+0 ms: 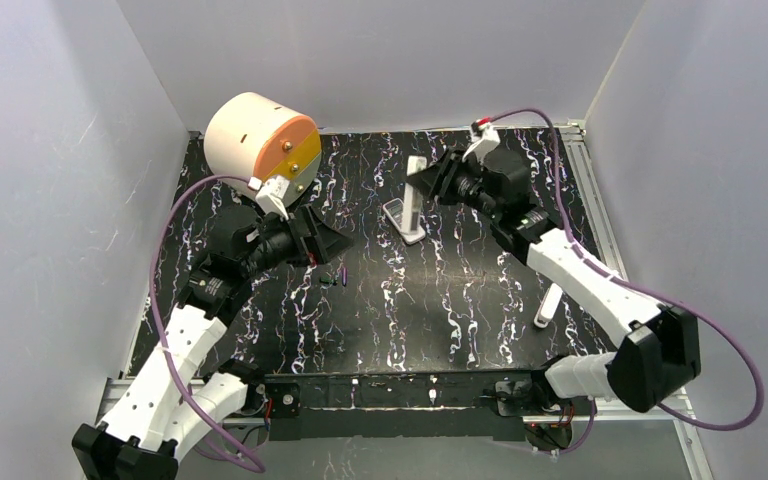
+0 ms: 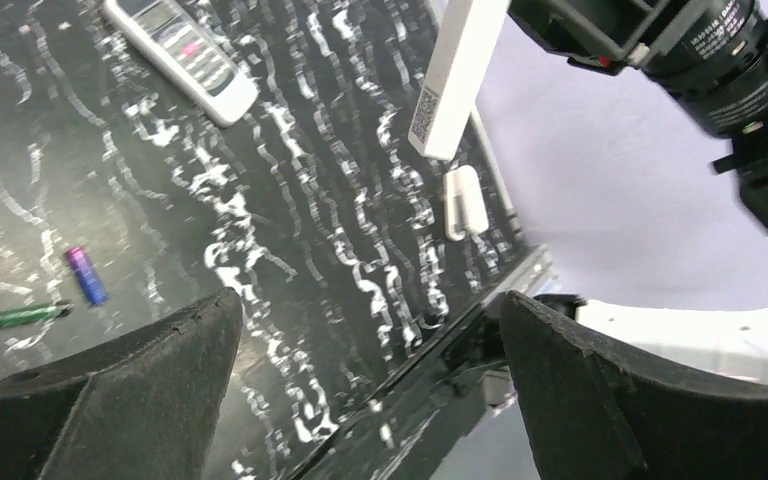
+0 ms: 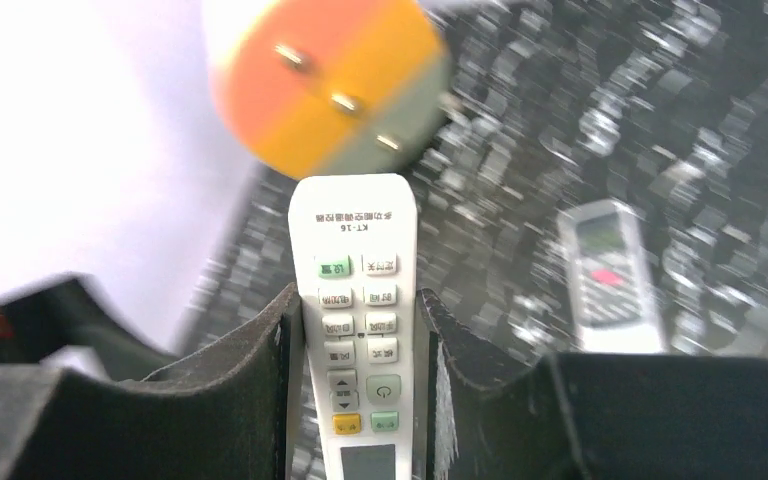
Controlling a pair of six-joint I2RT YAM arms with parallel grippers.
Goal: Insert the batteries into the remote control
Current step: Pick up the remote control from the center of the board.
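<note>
While the left pincer (image 2: 370, 302) gapes wide, the right pincer (image 3: 357, 300) clamps a white rectangular plastic remote control (image 3: 352, 235).

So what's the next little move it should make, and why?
Probably move the left gripper to the white remote to take it over. Its jaws stand wide open and empty, the purple battery lies loose on the table beside a green battery, and the right gripper has the white remote clamped, so a battery seems the missing piece.

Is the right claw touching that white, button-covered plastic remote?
Touching. The right wrist view shows the right gripper clamping the white remote by its sides.
</note>
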